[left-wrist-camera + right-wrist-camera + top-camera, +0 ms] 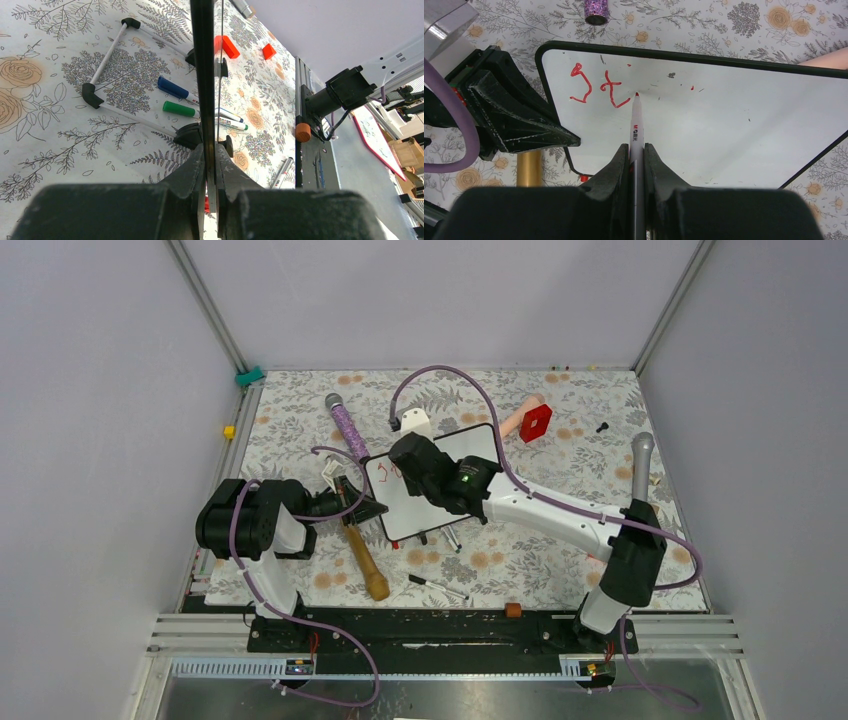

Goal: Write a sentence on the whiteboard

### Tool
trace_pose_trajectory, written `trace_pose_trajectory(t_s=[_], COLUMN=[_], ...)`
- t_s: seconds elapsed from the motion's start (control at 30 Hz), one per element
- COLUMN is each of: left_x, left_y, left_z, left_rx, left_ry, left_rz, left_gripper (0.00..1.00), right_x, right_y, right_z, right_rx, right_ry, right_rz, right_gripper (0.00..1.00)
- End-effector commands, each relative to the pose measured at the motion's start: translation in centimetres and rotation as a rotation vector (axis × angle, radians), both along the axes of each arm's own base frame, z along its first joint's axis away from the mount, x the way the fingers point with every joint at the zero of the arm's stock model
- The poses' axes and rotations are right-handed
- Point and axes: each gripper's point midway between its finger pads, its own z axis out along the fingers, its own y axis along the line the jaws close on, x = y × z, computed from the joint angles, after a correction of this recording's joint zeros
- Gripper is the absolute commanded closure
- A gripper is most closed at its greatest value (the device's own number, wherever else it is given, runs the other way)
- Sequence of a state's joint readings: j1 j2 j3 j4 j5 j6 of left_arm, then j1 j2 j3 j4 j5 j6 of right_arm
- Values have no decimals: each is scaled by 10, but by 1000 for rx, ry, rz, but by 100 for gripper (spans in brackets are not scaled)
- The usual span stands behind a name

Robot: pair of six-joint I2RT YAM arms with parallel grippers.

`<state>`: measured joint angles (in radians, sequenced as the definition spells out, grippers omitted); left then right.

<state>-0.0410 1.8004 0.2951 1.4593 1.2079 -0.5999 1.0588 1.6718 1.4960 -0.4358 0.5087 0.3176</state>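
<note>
The whiteboard (405,512) (724,115) stands tilted above the floral mat, and the left wrist view shows it edge-on (202,75). My left gripper (212,150) (370,508) is shut on its left edge, with the jaws pressed to both faces. My right gripper (637,150) (408,462) is shut on a white marker (636,127). The marker's red tip rests on the board just right of the writing. Of the sentence (599,87), only two red letters reading "st" show, near the board's top left corner.
A blue marker (172,89), a green marker (180,109) and a white-rod stand (107,55) lie under the board. On the mat are a gold microphone (365,562), a purple microphone (345,425), a red block (536,422), a silver microphone (640,465) and a black marker (437,587).
</note>
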Motion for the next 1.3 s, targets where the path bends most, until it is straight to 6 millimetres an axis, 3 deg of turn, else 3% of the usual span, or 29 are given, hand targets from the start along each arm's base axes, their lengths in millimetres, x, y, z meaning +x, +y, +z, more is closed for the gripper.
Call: trace_pose_trajectory(t_s=[0.0,0.3,0.8,1.27], left_x=[-14,-14,-14,-15], left_y=[-5,-5,-5,-6], left_z=[-3,-4,-4,-4], left_rx=[14,15,14,16], left_ry=[-58,-57,-56,-65], left_rz=[-90,-88,-90,-90], left_gripper=[100,100,100,100], right_x=[7,10,16,21], right_y=[6,5,-14,-10], right_z=[16,12,12,19], right_rx=[17,2,-18,-5], right_ry=[-44,-43,-41,-45], right_rz=[-18,-31,-96,-88], right_gripper=[100,100,100,100])
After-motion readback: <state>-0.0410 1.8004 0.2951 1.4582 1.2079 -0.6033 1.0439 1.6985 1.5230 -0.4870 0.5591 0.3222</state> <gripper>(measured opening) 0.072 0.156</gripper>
